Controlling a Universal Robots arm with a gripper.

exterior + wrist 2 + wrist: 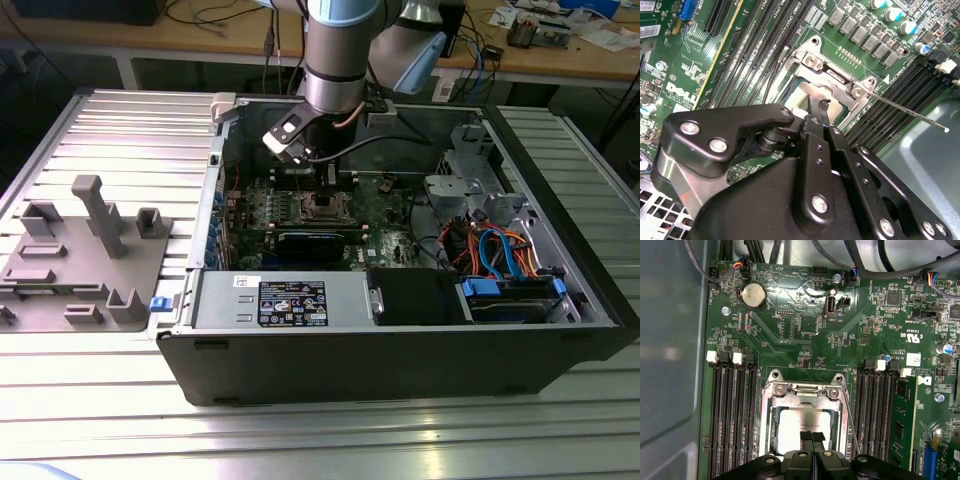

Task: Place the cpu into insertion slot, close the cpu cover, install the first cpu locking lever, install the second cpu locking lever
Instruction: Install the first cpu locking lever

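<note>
Fingers (806, 436) pressed together, nothing between them, tips hanging right over the cpu (800, 422), maybe touching its face; I can't tell. That silver chip sits square in the insertion slot (775, 430), straight below the tips. The cpu cover (805, 390) looks folded down around the chip. Beside the slot, a thin locking lever (910, 112) sticks out free, its long axis pointing away from the socket. Green motherboard (805, 340) all round, inside the open computer case (400, 350).

Coin battery (754, 295) — grey fixture (100, 225)
</note>
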